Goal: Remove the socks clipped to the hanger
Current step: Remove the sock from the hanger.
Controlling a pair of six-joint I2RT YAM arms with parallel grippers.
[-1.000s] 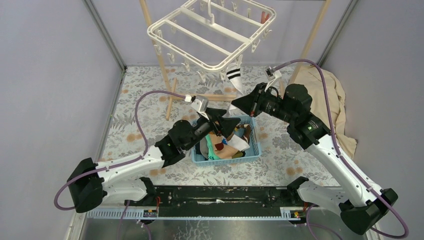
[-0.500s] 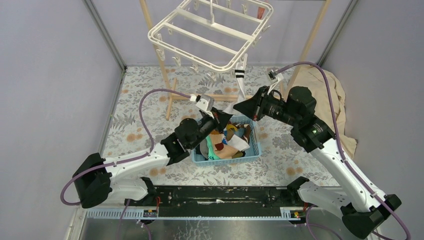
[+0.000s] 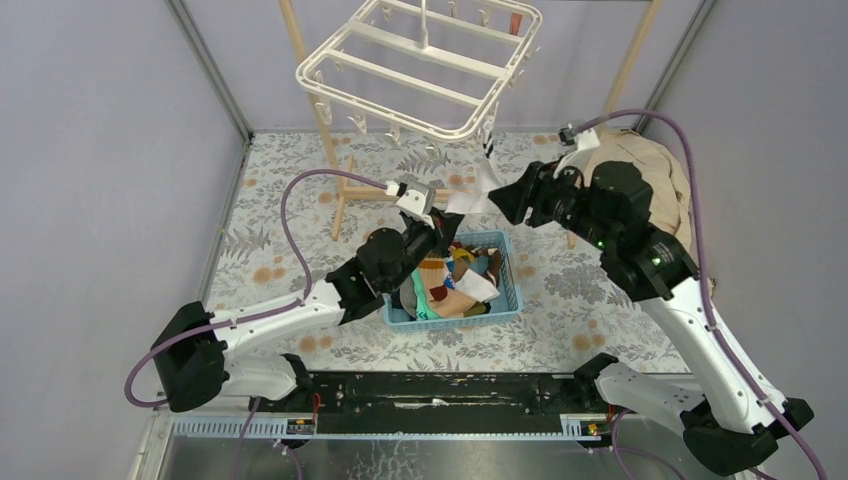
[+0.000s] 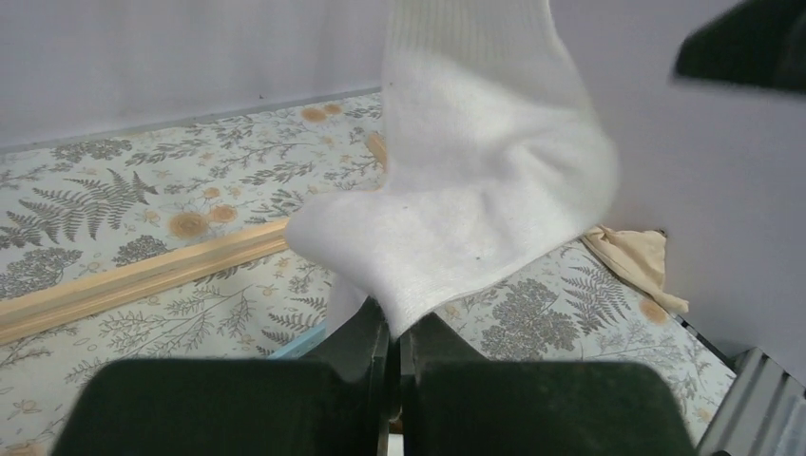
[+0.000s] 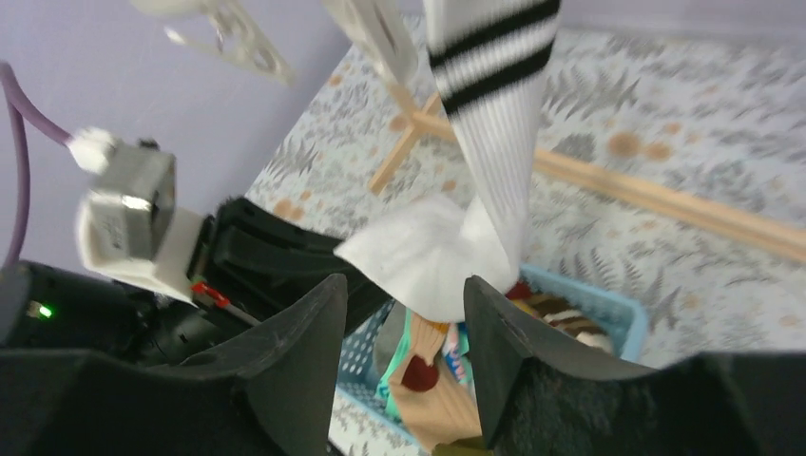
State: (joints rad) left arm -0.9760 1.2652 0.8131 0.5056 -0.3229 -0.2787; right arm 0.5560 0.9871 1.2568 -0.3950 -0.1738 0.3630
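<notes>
Well, left end effector (image 4: 394, 332) pinched on toe edge of the white sock (image 4: 475, 190), right end effector (image 5: 404, 299) agape alongside, empty.

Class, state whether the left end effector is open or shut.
Shut: the left end effector clamps the white sock, no gap between its jaws.

No readable text, label, brand or number anywhere: the white sock (image 4: 475, 190), hanger (image 3: 372, 107) and blue basket (image 3: 511, 280) are all unmarked.
</notes>
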